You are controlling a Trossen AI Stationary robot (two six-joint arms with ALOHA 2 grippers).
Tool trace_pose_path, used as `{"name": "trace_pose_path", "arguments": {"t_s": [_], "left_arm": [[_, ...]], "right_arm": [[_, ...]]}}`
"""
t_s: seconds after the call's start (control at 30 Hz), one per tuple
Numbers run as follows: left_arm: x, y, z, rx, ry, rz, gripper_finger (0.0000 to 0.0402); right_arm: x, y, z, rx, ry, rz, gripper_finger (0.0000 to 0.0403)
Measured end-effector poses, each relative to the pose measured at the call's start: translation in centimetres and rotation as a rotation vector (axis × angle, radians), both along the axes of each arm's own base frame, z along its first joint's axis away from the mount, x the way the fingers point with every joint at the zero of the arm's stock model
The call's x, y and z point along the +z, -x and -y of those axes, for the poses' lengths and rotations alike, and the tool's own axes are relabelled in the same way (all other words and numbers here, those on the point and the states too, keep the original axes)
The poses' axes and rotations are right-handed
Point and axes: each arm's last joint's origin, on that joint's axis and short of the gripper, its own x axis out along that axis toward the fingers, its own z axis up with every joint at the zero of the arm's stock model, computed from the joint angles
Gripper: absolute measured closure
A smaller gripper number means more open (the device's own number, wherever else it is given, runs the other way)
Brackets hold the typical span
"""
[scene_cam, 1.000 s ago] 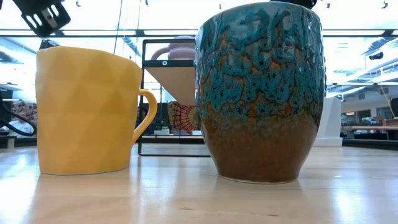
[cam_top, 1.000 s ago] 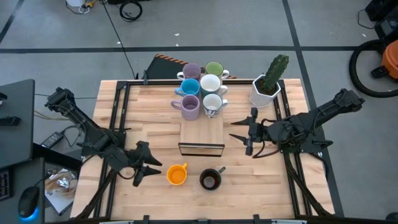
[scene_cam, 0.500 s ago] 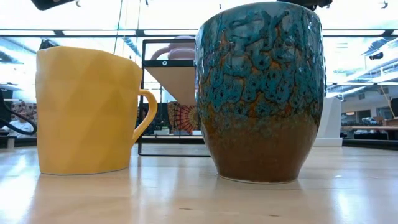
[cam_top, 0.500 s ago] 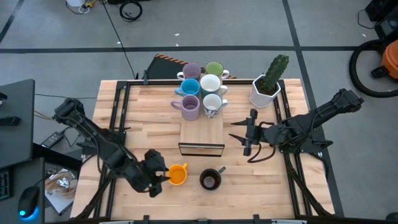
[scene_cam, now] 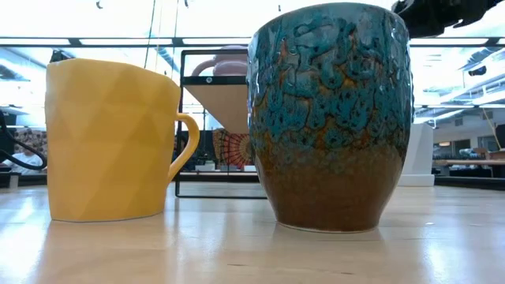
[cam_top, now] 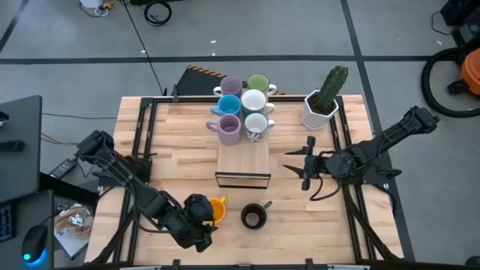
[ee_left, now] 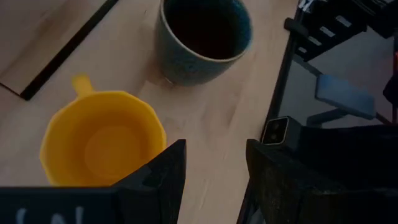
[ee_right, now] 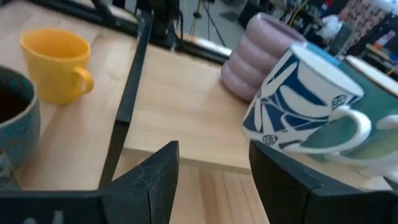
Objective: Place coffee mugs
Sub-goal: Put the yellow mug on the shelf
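Mugs: your orange mug (cam_top: 217, 208) and black mug (cam_top: 253, 217) stand just in front of the wooden stand (cam_top: 243, 162), six more on top of it. Left gripper (cam_top: 201, 223) hovers wide over the orange mug; right gripper (cam_top: 307, 166) waits wide beside the stand.

Glossy, mottled glaze is covering the dark mug (scene_cam: 331, 118); matt faceted ceramic is forming the orange mug (scene_cam: 110, 142); pale wood table (scene_cam: 237, 252) is gleaming.

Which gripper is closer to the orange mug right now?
Left. The left gripper sits right beside the orange mug, open and empty. The right gripper is open too, well off across the table beside the wooden stand.
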Motion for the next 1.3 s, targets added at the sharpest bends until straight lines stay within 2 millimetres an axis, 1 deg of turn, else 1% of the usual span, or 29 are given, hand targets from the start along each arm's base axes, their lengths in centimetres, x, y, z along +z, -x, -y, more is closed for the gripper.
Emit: {"name": "trace_pose_path", "arguments": {"t_s": [0.17, 0.27, 0.37, 0.43, 0.53, 0.73, 0.9, 1.07, 1.17, 1.3], "left_arm": [[-0.4, -0.5, -0.3, 0.009, -0.040, 0.000, 0.0228], [-0.4, -1.1, -0.9, 0.093, -0.078, 0.041, 0.0228], [-0.3, -1.8, -1.7, 0.186, -0.028, 0.067, 0.0228], [-0.1, -2.3, -1.8, 0.169, -0.003, 0.085, 0.0228], [0.4, -2.8, -1.7, 0.118, -0.011, 0.137, 0.0228], [0.1, -3.6, -2.5, 0.143, -0.019, 0.130, 0.0228], [-1.2, -4.3, -2.5, 0.126, 0.015, 0.058, 0.0228], [-2.7, -3.7, -3.4, 0.103, -0.021, -0.128, 0.0228], [-3.0, -3.4, -4.0, 0.120, -0.046, -0.184, 0.0228], [-3.2, -3.3, -4.4, 0.098, -0.075, -0.220, 0.0228]], "right_arm": [[0.1, 0.9, 0.1, 0.066, 0.021, 0.080, 0.0202], [-0.5, 1.2, 0.1, 0.119, 0.006, 0.119, 0.0203], [-1.2, 1.3, -0.1, 0.150, 0.020, 0.140, 0.0204], [-1.1, 1.5, -0.2, 0.153, 0.034, 0.151, 0.0204], [-1.0, 1.7, -0.3, 0.159, 0.035, 0.151, 0.0204], [-1.2, 2.0, -0.6, 0.180, 0.030, 0.132, 0.0205], [-1.4, 2.1, -0.6, 0.181, 0.026, 0.117, 0.0205], [-1.4, 2.1, -0.6, 0.183, 0.016, 0.119, 0.0205], [-1.4, 2.1, -0.6, 0.183, 0.007, 0.121, 0.0205], [-1.4, 2.1, -0.6, 0.187, 0.006, 0.120, 0.0205]]}}
